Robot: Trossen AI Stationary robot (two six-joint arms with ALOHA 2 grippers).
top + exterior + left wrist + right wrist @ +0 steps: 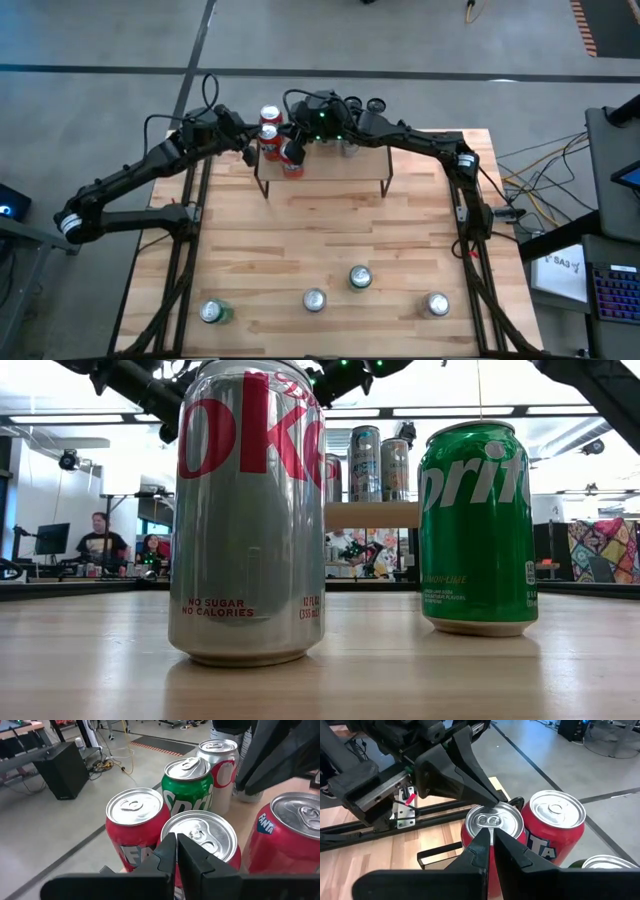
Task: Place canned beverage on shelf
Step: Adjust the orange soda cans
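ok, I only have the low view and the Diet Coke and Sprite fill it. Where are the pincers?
Observer: Both are up at the shelf, at its end on the left arm's side. The left pincer is shut, just over the lid of a red can.
Operator: And the right one?
Observer: The right pincer is shut too, with nothing between its fingers. It is poised over a red can's lid.
Operator: How many cans are on the table itself?
Observer: Four cans, strung along the near edge of the table, well clear of both arms.
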